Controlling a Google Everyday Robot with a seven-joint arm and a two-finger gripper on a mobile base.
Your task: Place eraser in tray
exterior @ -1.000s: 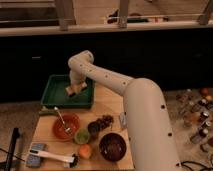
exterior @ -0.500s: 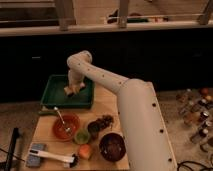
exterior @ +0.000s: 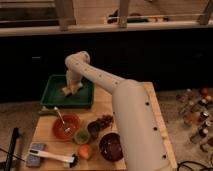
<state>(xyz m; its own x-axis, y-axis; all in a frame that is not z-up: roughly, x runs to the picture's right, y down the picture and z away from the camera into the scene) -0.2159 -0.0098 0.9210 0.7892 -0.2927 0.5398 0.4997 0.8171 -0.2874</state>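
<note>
One white arm, thick and tube-shaped, w/ small dark dots along its side. It rises from the bottom right of the camera view, where its widest part fills the foreground, then runs up and left, narrowing as it goes. Near the top it bends at a rounded elbow joint and the last section drops almost straight down. The gripper (exterior: pixel 70 89) hangs at the end of that section, pointing down, low over the far-left part of the scene, well away from the arm's base. Wrist looks approx. vertical.
</note>
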